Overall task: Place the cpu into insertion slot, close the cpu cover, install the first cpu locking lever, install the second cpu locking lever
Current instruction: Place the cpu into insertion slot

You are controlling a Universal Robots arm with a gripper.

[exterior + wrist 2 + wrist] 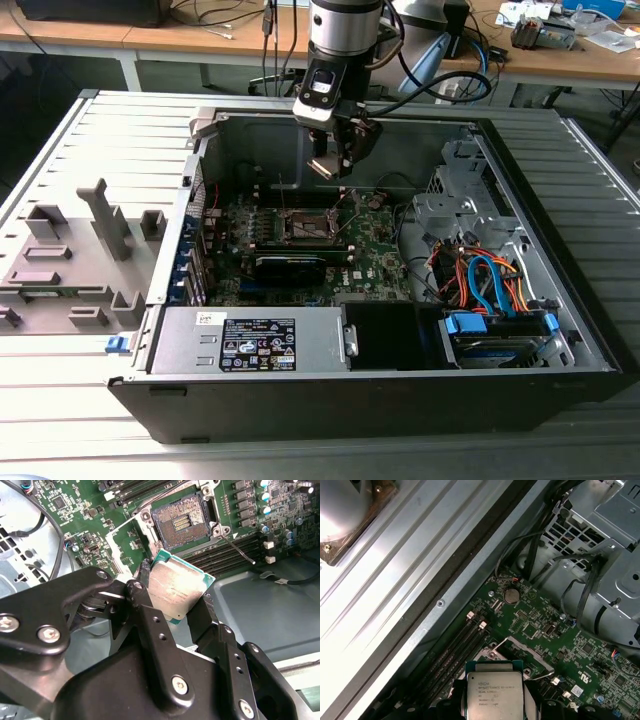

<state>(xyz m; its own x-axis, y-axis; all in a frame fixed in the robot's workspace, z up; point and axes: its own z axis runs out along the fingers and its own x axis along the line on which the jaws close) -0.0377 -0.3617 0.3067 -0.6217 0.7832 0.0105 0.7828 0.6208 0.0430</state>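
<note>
Right, I have the small flat square cpu with the silver-grey metal top point(177, 587) pinched by two opposite edges in the black two-fingered gripper point(175, 594). It is closed only to chip width, and hangs above the square gold-pinned insertion slot point(181, 522), apart from it. I judge the chip must go down level and square to the rim, never dragged across pins. The second wrist view bares the open pin field; the exterior view gives height inside the dark open computer case point(380, 400).
</note>
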